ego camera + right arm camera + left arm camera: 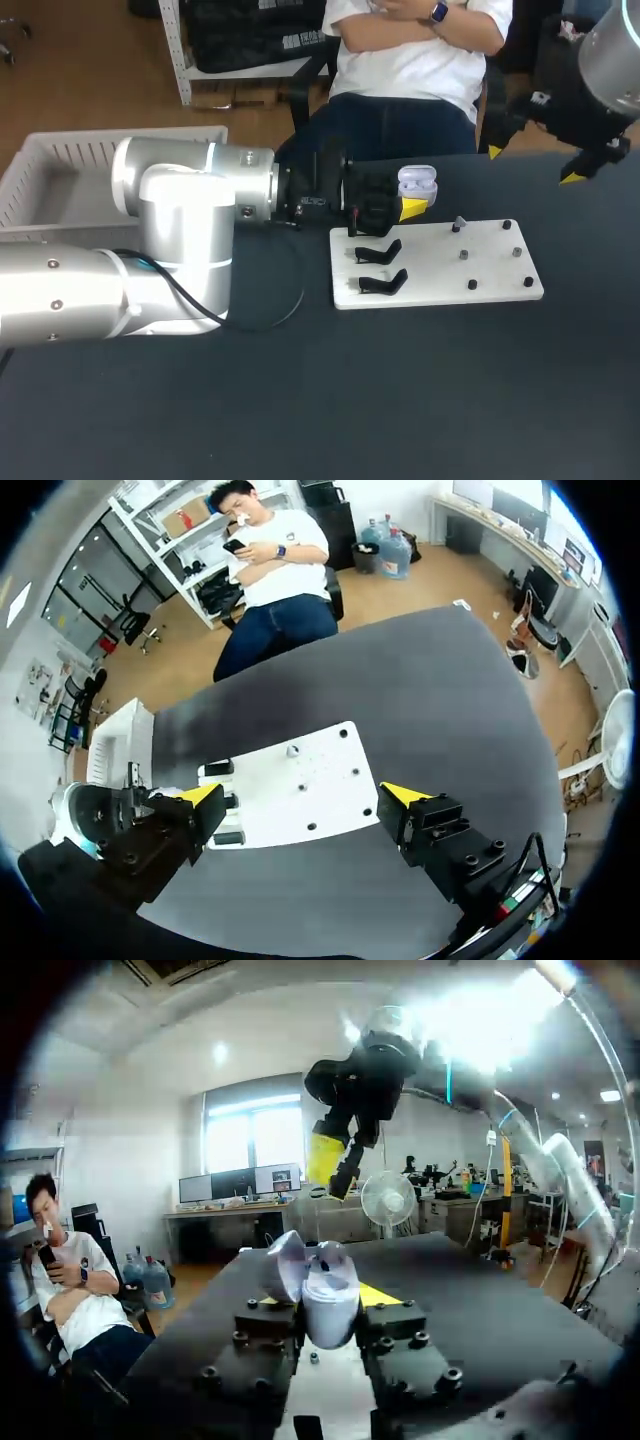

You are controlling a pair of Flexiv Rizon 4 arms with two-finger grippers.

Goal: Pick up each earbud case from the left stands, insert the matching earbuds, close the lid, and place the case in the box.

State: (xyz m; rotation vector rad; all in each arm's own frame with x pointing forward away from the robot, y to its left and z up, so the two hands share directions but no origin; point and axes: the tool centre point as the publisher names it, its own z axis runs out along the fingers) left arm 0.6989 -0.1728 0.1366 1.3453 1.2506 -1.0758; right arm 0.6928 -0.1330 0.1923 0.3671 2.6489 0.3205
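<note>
While my left arm is stretching across the table [400,400] from the left side, the left gripper [385,210] is holding the earbud case [417,182] by the far left corner of the white board [500,285]. In the left wrist view both fingers are pressing on the lower body of the case, one from each side, so this hand is closed on it. The case is pale, it is standing upright, and its lid [285,1265] is standing open. I cannot tell if earbuds are sitting inside.

On the left part of the board three black stands [380,253] are sitting one behind the other, and small dark pegs [466,255] are standing on its right part. The white box [60,165] is resting at the far left of the table, behind the left arm.

The right gripper [300,795] is hanging high over the far right of the table, well apart from the case. Its fingers are spread wide and are holding nothing.
</note>
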